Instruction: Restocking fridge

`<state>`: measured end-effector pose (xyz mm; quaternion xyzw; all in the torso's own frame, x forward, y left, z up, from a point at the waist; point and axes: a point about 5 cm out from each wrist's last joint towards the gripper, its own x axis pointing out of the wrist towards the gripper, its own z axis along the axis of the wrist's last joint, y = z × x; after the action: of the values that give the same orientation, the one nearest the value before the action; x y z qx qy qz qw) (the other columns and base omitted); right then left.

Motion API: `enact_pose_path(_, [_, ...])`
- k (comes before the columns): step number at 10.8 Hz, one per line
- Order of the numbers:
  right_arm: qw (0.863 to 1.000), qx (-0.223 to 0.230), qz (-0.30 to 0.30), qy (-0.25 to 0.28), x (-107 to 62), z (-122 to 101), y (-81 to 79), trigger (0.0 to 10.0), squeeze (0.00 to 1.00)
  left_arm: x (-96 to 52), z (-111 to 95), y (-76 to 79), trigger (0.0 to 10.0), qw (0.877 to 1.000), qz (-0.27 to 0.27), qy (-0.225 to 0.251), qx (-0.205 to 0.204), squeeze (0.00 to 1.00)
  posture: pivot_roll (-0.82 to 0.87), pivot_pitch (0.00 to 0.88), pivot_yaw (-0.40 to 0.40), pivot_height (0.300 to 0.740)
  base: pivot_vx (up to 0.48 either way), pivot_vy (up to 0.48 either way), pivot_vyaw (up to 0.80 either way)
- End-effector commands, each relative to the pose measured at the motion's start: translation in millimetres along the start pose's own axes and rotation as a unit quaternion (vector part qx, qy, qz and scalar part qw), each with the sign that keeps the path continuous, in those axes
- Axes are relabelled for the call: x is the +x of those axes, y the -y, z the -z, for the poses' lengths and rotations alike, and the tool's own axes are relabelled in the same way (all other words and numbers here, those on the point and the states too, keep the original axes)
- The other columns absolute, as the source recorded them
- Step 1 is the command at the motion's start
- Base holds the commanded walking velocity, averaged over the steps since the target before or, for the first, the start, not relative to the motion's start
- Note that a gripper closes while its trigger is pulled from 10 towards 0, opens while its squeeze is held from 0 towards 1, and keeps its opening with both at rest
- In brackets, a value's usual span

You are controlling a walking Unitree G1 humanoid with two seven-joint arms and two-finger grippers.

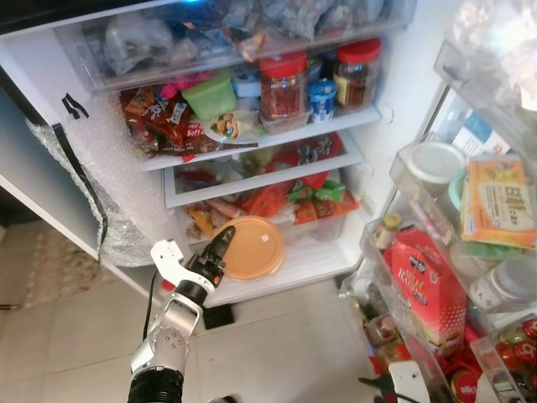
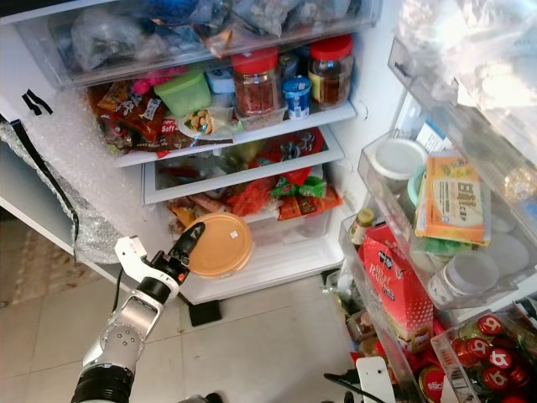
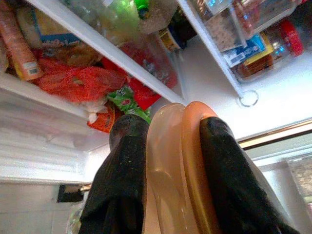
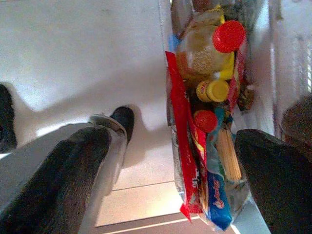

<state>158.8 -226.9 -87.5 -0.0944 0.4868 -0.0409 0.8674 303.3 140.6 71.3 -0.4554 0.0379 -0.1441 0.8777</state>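
Left wrist view, left tool (image 3: 168, 146) clamped on orange lid's (image 3: 178, 161) edge, fridge (image 1: 369, 168) open.

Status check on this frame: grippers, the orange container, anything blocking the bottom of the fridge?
Left gripper shut on orange lidded container, at the fridge's bottom shelf. Right gripper open, idle by the door bins. Red and green packets crowd the drawer behind.

Pale tiled floor (image 1: 277, 336) with visible grout lines, runs under the open appliance. Patterned beige rug (image 1: 42, 269) lies at far left on the floor. White cabinet panel (image 1: 42, 201) stands on the left, with bubble wrap (image 1: 101, 168) draped beside it. Small black block (image 2: 204, 312) sits on the tiles. Bright, even indoor light; soft shadows.
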Motion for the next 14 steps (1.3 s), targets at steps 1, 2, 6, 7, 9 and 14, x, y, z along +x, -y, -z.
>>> enact_pose_path(1, [1.0,0.006,-0.005,-0.014,-1.0,7.2,-3.5,10.0,0.0,-0.7,-4.3,-0.1,10.0,1.0,0.0,0.001,0.004,0.0,-0.13,0.196,0.108,0.74,0.0,0.0,0.0])
enact_pose_path(2, [1.0,-0.005,-0.005,-0.015,-0.7,6.2,-2.6,10.0,0.0,0.7,-4.7,0.7,10.0,1.0,-0.001,0.002,0.004,0.0,-0.12,0.206,0.101,0.74,0.0,0.0,0.0])
enact_pose_path(6, [1.0,-0.019,-0.016,-0.012,0.0,2.2,-4.7,10.0,0.0,-4.3,-3.6,0.6,10.0,1.0,-0.005,0.0,0.005,0.0,-0.11,0.233,0.104,0.74,0.0,0.0,0.0])
enact_pose_path(7, [1.0,-0.018,-0.017,-0.013,0.0,2.2,-5.5,10.0,0.0,-3.6,-4.5,0.1,10.0,1.0,-0.007,0.0,0.006,0.0,-0.11,0.238,0.108,0.74,0.0,0.0,0.0])
enact_pose_path(9, [1.0,-0.016,-0.016,-0.017,0.1,2.7,-6.4,10.0,0.0,-3.3,-4.8,1.0,10.0,1.0,-0.007,-0.001,0.006,0.0,-0.11,0.24,0.111,0.74,0.12,0.0,0.0])
enact_pose_path(14, [1.0,-0.018,-0.019,-0.016,0.5,0.9,-7.5,10.0,0.0,-2.9,-4.6,2.3,10.0,1.0,-0.005,-0.004,0.005,0.0,-0.11,0.242,0.114,0.74,0.256,0.0,0.0])
